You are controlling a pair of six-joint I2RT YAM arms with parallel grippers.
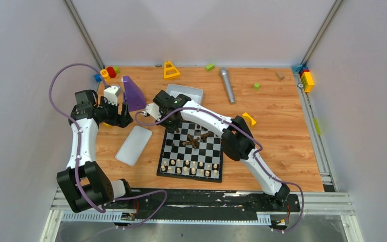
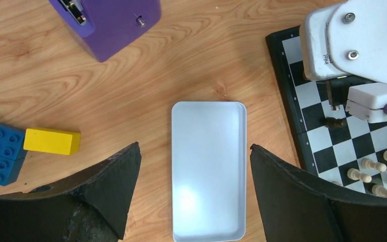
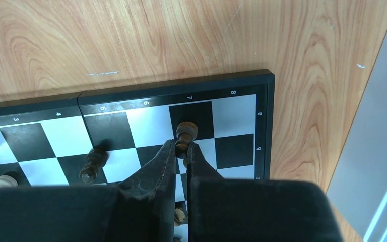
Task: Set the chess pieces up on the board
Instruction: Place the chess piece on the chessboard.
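Dark brown chess piece (image 3: pixel 186 132) between the right jaws' tips.

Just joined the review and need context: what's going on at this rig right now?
The right gripper is shut on a dark brown chess piece near a corner of the board. The pale pieces stand in two rows along the board's near side. The other dark pieces mostly lie heaped mid-board. The left gripper hangs open above the white lid, holding nothing.
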